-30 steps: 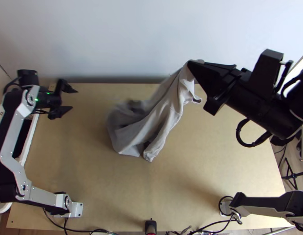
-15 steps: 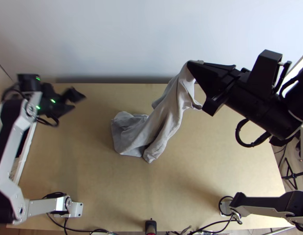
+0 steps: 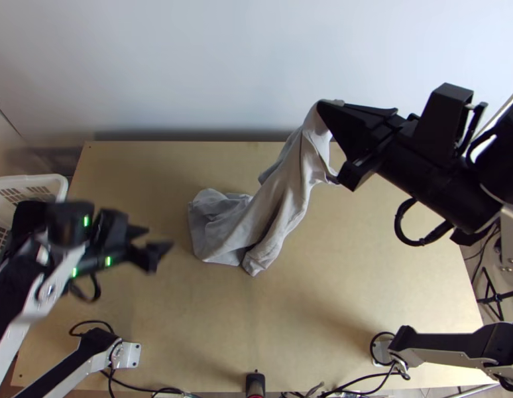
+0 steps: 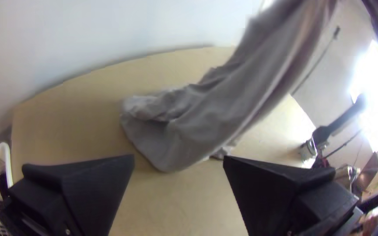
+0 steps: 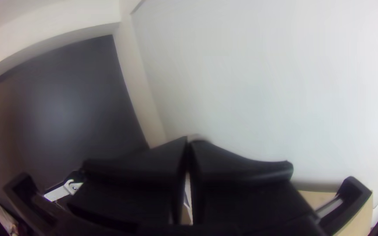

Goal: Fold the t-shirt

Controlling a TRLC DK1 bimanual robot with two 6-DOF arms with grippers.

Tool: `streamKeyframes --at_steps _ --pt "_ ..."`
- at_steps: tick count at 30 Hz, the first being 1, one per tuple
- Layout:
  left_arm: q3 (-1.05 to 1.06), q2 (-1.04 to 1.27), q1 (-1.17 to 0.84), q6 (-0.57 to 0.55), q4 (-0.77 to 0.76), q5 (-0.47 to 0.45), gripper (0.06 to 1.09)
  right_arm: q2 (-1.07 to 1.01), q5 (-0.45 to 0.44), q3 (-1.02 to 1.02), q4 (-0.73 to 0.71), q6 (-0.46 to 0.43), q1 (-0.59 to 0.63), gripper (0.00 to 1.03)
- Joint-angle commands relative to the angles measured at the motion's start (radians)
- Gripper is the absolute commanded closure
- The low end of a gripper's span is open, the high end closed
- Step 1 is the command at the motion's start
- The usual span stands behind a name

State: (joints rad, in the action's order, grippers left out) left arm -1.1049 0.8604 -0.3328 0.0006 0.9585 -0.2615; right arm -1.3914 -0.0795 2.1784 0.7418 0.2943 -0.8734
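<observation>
T-shirt (image 3: 276, 199) of grey cloth, pinched by my black right gripper (image 3: 326, 109), slopes to the light wooden table (image 3: 356, 265). I've brought my black left gripper (image 3: 159, 239) toward the near edge, jaws spread.

A white perforated basket (image 3: 32, 179) lies at the wooden tabletop's (image 3: 336, 285) left edge, a black stand (image 3: 498, 296) right of it, a pale wall (image 3: 210, 60) behind.

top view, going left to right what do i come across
white basket → left gripper, open → grey t-shirt, its lower part bunched on the table → right gripper, shut on the shirt's raised end
</observation>
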Motion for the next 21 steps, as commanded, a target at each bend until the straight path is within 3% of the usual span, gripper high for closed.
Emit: streamKeyframes --at_steps 1,8,12,14,21 --pt "0.131 -0.207 -0.258 0.113 0.083 0.100 0.10 -0.017 -0.005 -0.003 -0.009 0.005 0.004 1.00" --pt "0.247 -0.184 -0.425 0.064 0.063 0.128 0.10 -0.028 -0.013 -0.005 -0.009 0.005 0.011 1.00" --pt "0.272 -0.152 -0.525 -0.013 0.006 0.094 0.10 -0.028 -0.016 -0.003 -0.010 0.005 0.022 1.00" --pt "0.283 -0.129 -0.552 -0.056 -0.043 0.051 0.10 -0.028 -0.019 0.000 -0.016 0.003 0.025 1.00" --pt "0.392 0.089 -0.712 -0.271 -0.403 0.059 0.10 -0.047 -0.020 0.015 -0.022 0.002 0.024 1.00"
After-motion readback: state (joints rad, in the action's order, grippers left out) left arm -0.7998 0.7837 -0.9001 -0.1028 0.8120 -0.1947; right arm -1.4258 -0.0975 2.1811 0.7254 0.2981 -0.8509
